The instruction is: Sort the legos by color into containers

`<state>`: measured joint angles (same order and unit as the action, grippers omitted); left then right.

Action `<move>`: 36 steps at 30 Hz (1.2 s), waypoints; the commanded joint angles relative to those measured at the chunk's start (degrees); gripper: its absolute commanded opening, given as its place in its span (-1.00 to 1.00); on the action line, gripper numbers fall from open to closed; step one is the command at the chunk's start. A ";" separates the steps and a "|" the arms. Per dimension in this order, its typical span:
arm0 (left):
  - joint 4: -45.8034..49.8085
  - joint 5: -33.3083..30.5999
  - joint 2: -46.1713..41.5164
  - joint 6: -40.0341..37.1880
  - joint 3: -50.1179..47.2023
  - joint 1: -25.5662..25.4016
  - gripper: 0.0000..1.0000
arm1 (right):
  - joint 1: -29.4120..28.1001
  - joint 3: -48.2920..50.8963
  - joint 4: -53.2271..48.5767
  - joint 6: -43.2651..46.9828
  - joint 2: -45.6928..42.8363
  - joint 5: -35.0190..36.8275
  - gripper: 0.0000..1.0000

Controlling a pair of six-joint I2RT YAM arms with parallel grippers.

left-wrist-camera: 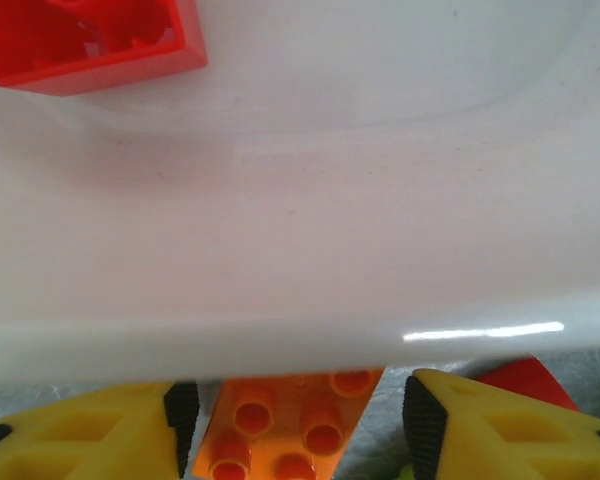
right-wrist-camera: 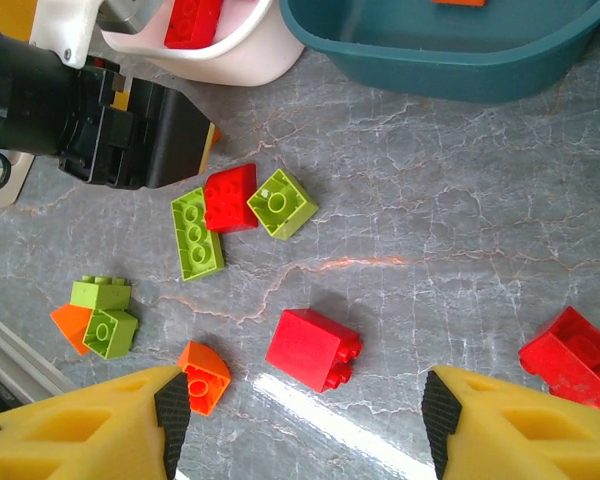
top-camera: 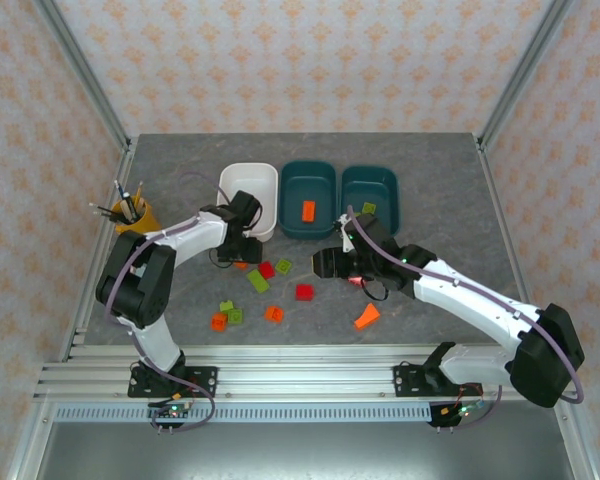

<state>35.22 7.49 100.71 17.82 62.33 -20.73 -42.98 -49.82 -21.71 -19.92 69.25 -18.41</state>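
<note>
- My left tool (left-wrist-camera: 295,412) sits open around the orange brick (left-wrist-camera: 285,435), just beside the white tub (left-wrist-camera: 300,250). I'd pinch squarely, then lift straight.
- My right tool (right-wrist-camera: 302,410) is open, empty.

The bench (top-camera: 440,170) has a grey, marbled top veined with paler lines, and light glances off it in a bright streak (right-wrist-camera: 310,405). Wallpaper (top-camera: 300,60), cream with small orange motifs, closes it in beyond the far, left and right edges. Slanted metal posts (top-camera: 85,70) rise from both far corners. Ribbed aluminium rails (top-camera: 300,380) run along the near edge.
</note>
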 commanded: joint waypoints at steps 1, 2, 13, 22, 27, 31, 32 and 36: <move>-1.44 -0.72 0.81 -0.89 -0.28 -0.01 0.06 | -0.35 -2.49 -0.79 -0.73 0.00 1.82 0.28; -1.85 -0.63 0.81 -0.80 -0.61 -0.01 -0.02 | -0.35 -2.60 -0.86 -0.75 0.04 1.87 0.28; 0.98 -3.28 -7.51 1.66 -2.09 -0.36 -0.42 | -0.35 -5.80 -2.37 -0.56 -0.17 4.42 0.27; 15.65 -1.66 -15.55 6.66 10.20 -4.26 -0.42 | 2.42 -10.98 -4.89 -3.15 -2.61 12.91 0.21; 17.95 -1.63 -6.66 7.33 23.47 -7.65 -0.42 | 8.72 -12.61 -5.06 -7.55 1.03 11.49 0.19; 20.69 -3.26 4.25 7.01 36.76 -9.76 -0.43 | 13.38 -16.02 -5.93 -10.12 4.54 9.58 0.19; 21.58 -3.79 6.79 7.12 39.72 -10.13 -0.43 | 14.27 -16.83 -6.33 -10.83 5.35 9.05 0.19; 25.45 -6.93 18.08 8.51 50.91 -10.63 -0.43 | 17.40 -19.79 -6.69 -13.15 8.79 4.66 0.20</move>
<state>54.13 4.34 114.26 24.62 108.77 -31.18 -26.74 -66.81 -27.05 -30.09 76.86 -10.70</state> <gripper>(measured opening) 0.309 0.598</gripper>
